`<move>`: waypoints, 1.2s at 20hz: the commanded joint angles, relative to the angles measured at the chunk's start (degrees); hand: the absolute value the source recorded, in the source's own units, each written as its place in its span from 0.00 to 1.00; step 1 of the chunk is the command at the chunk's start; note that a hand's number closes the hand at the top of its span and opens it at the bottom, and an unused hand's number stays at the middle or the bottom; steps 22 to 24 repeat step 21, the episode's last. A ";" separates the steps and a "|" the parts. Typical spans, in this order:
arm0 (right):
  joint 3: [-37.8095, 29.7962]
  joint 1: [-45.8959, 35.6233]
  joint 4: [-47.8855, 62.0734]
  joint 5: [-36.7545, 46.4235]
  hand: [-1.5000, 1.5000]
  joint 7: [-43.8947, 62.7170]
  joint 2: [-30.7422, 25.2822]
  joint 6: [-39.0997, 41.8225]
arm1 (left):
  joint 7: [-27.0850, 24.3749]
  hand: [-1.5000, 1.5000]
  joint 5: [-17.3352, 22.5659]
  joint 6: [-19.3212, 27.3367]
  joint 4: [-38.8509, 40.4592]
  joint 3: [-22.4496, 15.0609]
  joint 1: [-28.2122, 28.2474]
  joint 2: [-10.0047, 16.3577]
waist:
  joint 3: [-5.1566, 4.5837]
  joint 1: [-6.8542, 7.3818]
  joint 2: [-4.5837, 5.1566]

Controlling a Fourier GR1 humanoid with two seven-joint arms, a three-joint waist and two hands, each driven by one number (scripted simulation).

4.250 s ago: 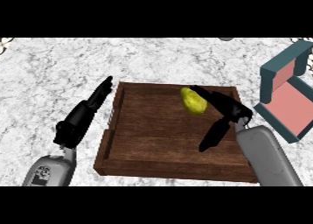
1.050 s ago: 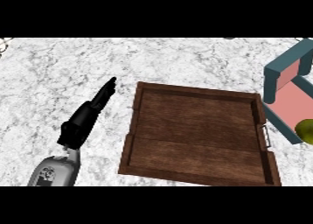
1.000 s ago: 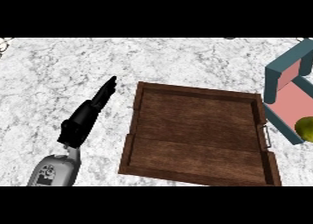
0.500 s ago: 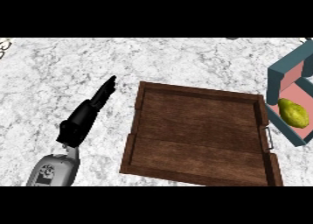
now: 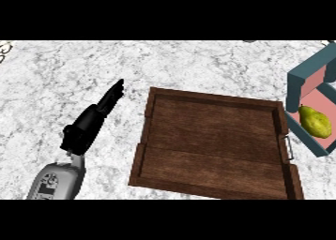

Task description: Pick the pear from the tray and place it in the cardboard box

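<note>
Yellow-green pear (image 5: 315, 121) lying inside the teal-walled, pink-lined cardboard box (image 5: 304, 71) at the view's right edge, just beside the dark wooden tray (image 5: 212, 140) on the white marble counter (image 5: 46, 79). Black left hand (image 5: 95, 119) rests left of the tray, fingers straight, holding nothing.

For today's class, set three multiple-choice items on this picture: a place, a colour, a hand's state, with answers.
1. Where is the pear? A on the tray; B in the box; C in the left hand.
2. What colour is the box outside? A teal; B red; C white.
3. How is the left hand? A curled round the pear; B open, fingers straight; C pressing the tray.
Answers: B, it lies on the box's pink floor; A, its walls are teal; B, straight fingers, beside the tray, holding nothing.
</note>
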 commanded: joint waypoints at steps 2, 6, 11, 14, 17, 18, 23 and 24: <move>3.55 -3.99 9.93 1.63 0.00 3.04 5.15 4.16 | -2.31 0.50 0.18 -0.46 3.57 0.96 -2.12 0.04 | 0.01 0.01 0.26; 7.10 -8.43 14.33 4.95 0.00 4.62 11.71 5.11 | -0.01 0.50 -0.97 1.06 0.18 -0.24 0.05 -1.07 | 0.03 0.03 -0.03; 1.25 -10.18 23.65 -0.43 0.00 -3.19 13.89 9.56 | -2.66 0.50 -1.54 1.08 0.77 -0.13 2.08 -0.79 | 0.07 -0.30 0.05; -5.63 -11.65 26.87 -7.98 0.00 -3.59 14.10 12.39 | -1.47 0.50 -0.82 0.55 -0.43 0.37 1.16 -0.41 | 0.10 -0.50 -0.07; -9.89 -15.21 34.32 -12.42 0.00 -2.59 12.12 18.52 | -3.04 0.50 -1.69 -0.11 1.72 -0.14 1.03 0.11 | 0.12 -0.06 0.29; -10.96 -16.23 35.76 -14.39 0.00 -0.29 11.61 21.49 | -1.10 0.50 -0.91 0.19 0.27 -0.53 0.91 -1.15 | 0.10 -0.08 0.11; -14.44 -20.35 42.21 -17.88 0.00 2.66 10.36 23.91 | -1.65 0.50 -1.60 0.32 1.13 -0.47 0.40 -0.84 | 0.14 0.70 0.47; -14.44 -20.35 42.21 -17.88 0.00 2.66 10.36 23.91 | -1.65 0.50 -1.60 0.32 1.13 -0.47 0.40 -0.84 | 0.14 0.70 0.47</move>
